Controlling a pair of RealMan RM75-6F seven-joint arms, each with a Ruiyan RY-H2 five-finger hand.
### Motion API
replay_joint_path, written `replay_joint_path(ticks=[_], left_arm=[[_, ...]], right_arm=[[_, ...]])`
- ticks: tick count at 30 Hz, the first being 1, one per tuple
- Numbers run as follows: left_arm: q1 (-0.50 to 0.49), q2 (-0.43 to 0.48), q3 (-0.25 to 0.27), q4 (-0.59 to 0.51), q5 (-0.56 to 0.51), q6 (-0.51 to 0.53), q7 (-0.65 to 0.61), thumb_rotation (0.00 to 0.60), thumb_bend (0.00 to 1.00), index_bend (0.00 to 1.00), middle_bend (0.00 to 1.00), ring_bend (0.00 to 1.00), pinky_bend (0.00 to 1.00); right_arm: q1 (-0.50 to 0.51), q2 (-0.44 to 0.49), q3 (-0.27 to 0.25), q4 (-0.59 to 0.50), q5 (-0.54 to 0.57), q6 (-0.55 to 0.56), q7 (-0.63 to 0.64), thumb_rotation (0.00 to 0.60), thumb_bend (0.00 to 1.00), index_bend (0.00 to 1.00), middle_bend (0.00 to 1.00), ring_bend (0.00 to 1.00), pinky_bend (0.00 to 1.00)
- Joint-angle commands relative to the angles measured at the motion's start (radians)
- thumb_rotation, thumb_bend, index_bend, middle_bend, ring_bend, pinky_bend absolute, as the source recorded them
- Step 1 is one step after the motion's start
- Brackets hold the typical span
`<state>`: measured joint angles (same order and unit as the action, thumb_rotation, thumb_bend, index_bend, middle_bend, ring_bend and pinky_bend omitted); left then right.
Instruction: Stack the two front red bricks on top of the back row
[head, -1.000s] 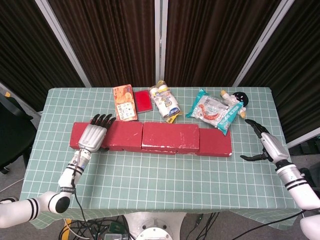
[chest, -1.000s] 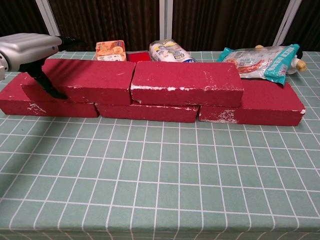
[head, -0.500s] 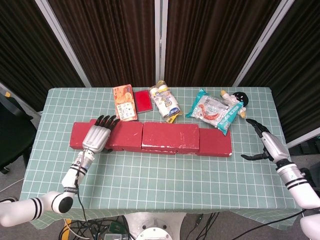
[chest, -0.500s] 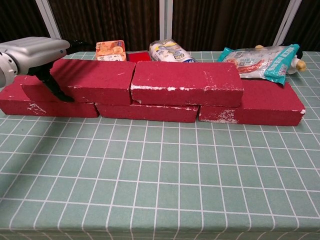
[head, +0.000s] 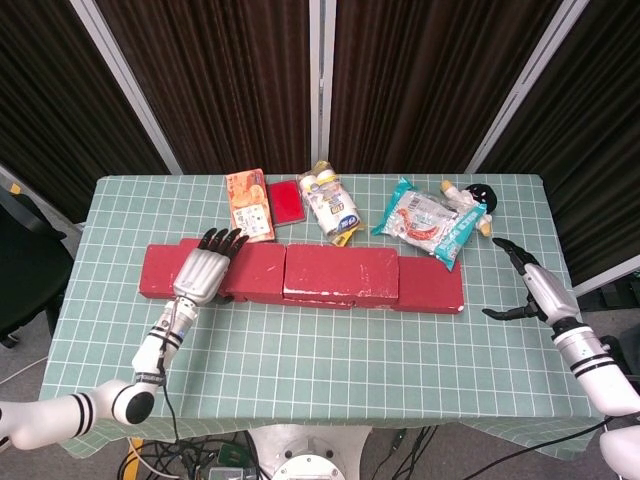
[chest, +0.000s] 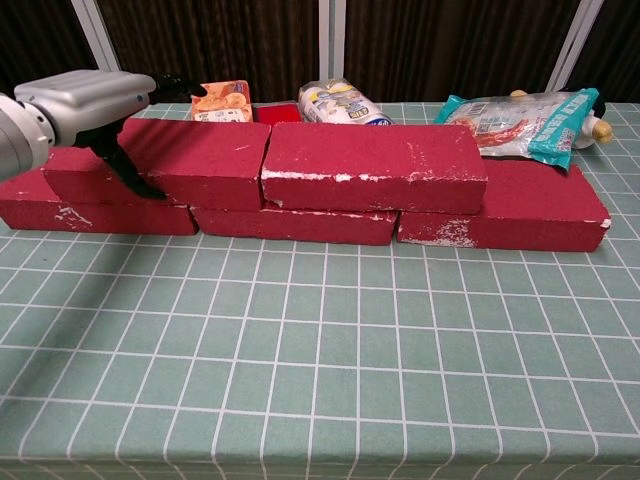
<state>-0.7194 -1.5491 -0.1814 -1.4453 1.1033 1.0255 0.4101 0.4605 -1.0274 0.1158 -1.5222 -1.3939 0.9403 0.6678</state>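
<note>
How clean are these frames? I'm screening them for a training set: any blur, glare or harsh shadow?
Head view: sharp and evenly lit, only faint shadows along the red bricks. Chest view: the left hand looks slightly soft, the bricks are crisp, and no glare shows on the table.

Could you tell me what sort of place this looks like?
Probably a robot lab test bench: a table with a green grid mat, dark curtains behind, and red bricks plus snack packs as props.

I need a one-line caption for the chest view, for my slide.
Left hand rests over the left upper red brick of a two-layer brick wall on a green gridded table.
</note>
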Motion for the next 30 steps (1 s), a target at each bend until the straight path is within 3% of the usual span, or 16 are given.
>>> replay_joint_path(ticks=[1, 30], left_arm=[[-0.003, -0.001, -0.001, 0.002, 0.001, -0.001, -0.001, 0.6, 0.02, 0.03, 0.0, 0.0, 0.0], [-0.011, 0.002, 0.0, -0.014, 0.001, 0.002, -0.003, 0.6, 0.02, 0.03, 0.0, 0.0, 0.0]], right_arm=[[0.0, -0.001, 0.0, 0.0, -0.001, 0.0, -0.001, 0.6, 0.0, 0.0, 0.0, 0.0, 0.0], [0.002, -0.002, 0.002, 0.008, 0.001, -0.01, 0.007, 0.6, 0.0, 0.0, 0.0, 0.0, 0.0]])
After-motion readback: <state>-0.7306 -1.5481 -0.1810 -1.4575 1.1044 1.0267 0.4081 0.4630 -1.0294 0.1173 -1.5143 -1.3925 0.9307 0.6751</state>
